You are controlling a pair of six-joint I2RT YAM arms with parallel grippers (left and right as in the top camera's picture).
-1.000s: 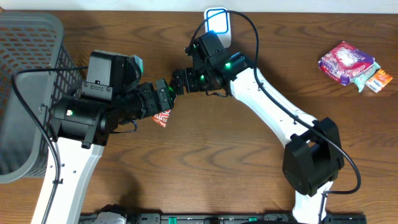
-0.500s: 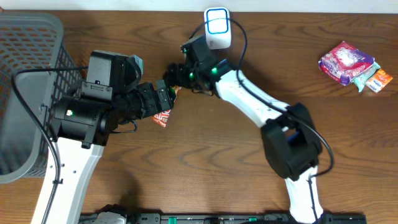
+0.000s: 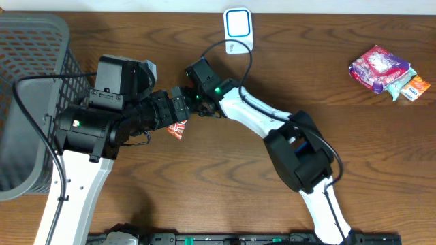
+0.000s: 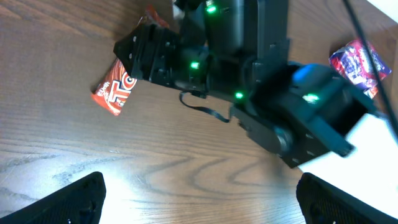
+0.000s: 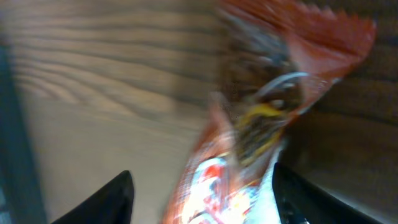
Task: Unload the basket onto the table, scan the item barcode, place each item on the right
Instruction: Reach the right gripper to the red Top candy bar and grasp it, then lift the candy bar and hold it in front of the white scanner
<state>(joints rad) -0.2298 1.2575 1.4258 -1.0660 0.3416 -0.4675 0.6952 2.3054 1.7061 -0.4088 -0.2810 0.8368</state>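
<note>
A brown wooden tabletop (image 3: 225, 184) is seen from above, with a grey mesh basket (image 3: 27, 102) set at its left edge. Left of centre, the left gripper (image 4: 199, 186) is held with its jaws spread wide and nothing between them. The right gripper (image 5: 202, 186) is positioned at the far end of a red snack packet (image 4: 116, 92), its jaws parted on either side; whether the packet is actually gripped cannot be told. Pink packets (image 3: 379, 68) are seen at the far right, and a white scanner (image 3: 238, 27) at the far edge. The red snack packet is laid on the tabletop, left of centre.
</note>
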